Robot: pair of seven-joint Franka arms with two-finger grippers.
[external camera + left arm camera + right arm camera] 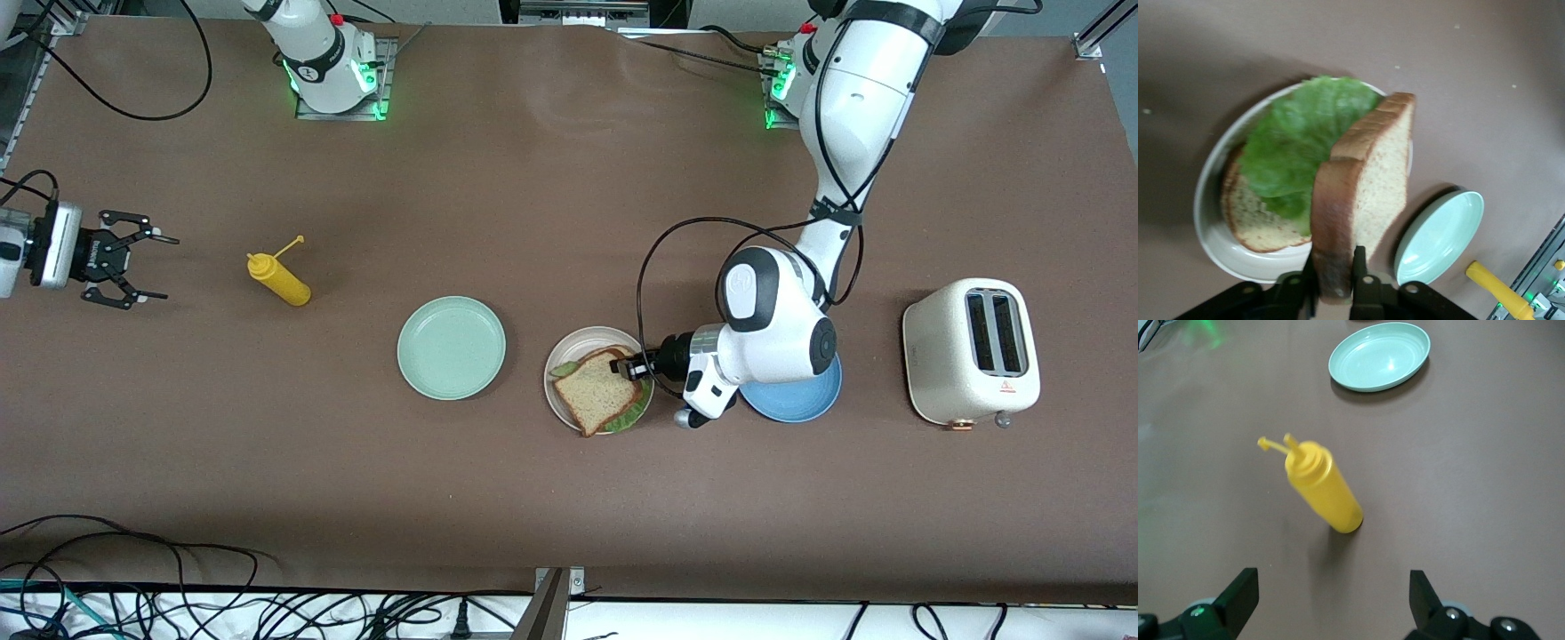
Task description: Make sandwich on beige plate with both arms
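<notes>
While the right arm moves at its end of the table, the left arm [853,107] reaches from its base at the table's robot-side edge down over the plates near the table's middle. A toaster [971,350] stands toward the left arm's end of the table, slots up. A mint plate [452,348] lies near the table's centre. A blue plate [800,398], partly under the left wrist, lies between toaster and beige plate. The beige plate [569,354] lies between the mint and blue plates and carries a bottom slice [1255,220] with a lettuce leaf [1301,143] on it. The top slice [1361,190] is tilted steeply over the lettuce, lower crust in the left gripper [1335,280], whose jaws are closed on that crust. A mustard bottle [279,279] stands between the mint plate and the right gripper. The right gripper [124,262] is in the air near the table edge at the right arm's end, jaws spread wide, gripping nothing.
</notes>
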